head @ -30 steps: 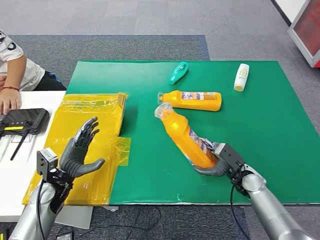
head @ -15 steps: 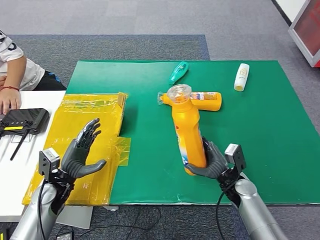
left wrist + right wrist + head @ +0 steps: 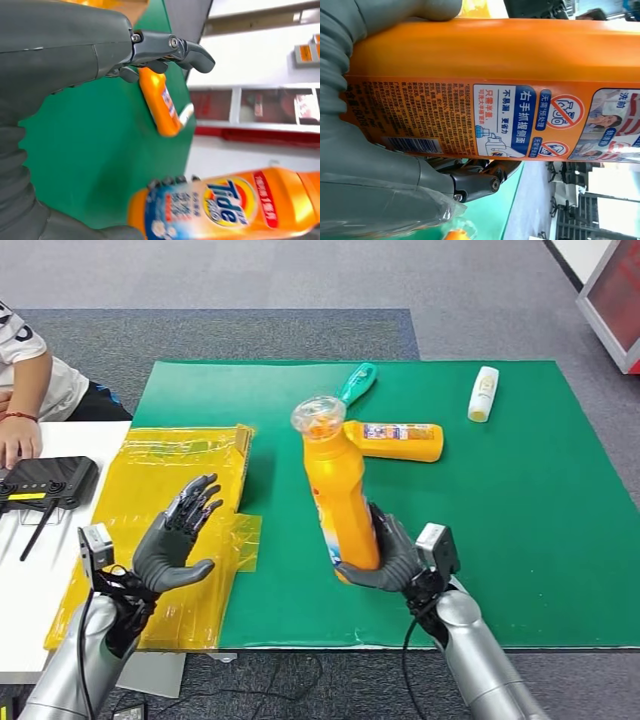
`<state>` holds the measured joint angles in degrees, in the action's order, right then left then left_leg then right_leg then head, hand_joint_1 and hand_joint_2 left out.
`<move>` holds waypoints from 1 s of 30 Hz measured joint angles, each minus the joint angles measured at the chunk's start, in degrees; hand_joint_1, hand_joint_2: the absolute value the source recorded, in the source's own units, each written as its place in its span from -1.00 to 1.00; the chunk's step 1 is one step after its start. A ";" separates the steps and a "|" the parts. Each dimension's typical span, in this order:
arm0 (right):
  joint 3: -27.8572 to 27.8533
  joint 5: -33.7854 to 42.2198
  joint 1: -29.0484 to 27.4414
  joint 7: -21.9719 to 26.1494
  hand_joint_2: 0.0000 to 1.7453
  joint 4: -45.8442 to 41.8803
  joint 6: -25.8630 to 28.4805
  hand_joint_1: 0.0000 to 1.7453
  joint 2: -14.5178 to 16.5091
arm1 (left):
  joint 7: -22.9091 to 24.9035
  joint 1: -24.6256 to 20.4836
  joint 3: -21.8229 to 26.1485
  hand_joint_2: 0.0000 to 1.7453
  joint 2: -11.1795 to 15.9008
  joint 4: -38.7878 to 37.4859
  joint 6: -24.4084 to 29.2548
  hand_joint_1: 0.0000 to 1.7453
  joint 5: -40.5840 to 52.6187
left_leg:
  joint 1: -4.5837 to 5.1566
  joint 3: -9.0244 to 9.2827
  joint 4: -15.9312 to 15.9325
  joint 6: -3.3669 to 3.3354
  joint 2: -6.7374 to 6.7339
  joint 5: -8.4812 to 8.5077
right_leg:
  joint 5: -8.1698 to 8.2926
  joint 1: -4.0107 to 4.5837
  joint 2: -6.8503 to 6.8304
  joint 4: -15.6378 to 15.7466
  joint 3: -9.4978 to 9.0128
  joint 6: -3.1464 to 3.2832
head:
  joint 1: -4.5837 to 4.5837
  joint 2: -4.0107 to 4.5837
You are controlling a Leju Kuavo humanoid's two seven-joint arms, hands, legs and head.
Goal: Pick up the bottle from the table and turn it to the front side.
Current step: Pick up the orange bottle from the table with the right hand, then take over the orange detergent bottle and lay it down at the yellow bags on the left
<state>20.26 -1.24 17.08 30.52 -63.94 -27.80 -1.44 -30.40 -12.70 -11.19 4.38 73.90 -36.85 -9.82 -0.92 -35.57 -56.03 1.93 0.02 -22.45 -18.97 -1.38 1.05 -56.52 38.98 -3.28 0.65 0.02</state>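
Bottle (image 3: 340,499) orange, nearly upright at frame centre above green desk (image 3: 528,500), clear-wrapped cap up. Right robot hand (image 3: 386,558) grasps its base. "Tide" logo readable in left wrist view; back label: Chinese text, barcode. Left robot hand (image 3: 172,540) released, fingers spread, lower left.

The bottle (image 3: 340,500) is orange with a blue and white label. The mat (image 3: 528,500) is green. The plastic sheet (image 3: 151,490) is yellow.
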 joint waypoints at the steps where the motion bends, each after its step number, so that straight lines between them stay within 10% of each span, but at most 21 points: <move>1: 0.54 -0.57 0.13 -0.01 1.00 -0.08 0.61 1.00 0.28 | 0.37 -0.34 -0.04 1.00 0.11 -0.40 -0.87 -1.00 -1.14 | 0.00 0.00 0.00 0.00 0.00 0.00 | 0.00 0.00 0.00 0.00 0.00 0.00 | -0.01 0.00; 30: 7.86 -12.39 3.87 -1.26 1.00 1.96 13.46 1.00 4.60 | 11.54 -9.44 -3.99 1.00 3.33 -10.24 -4.53 -1.00 -14.59 | 0.00 -0.03 0.00 0.00 0.00 0.04 | 0.01 0.01 -0.01 -0.01 0.04 0.01 | 0.00 0.00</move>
<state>28.12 -13.63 20.95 29.26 -61.99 -14.33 3.15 -18.86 -22.14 -15.17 7.72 63.66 -41.39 -24.41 -0.92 -35.60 -56.03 1.93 0.02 -22.41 -18.96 -1.37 1.04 -56.53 39.01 -3.27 0.66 0.02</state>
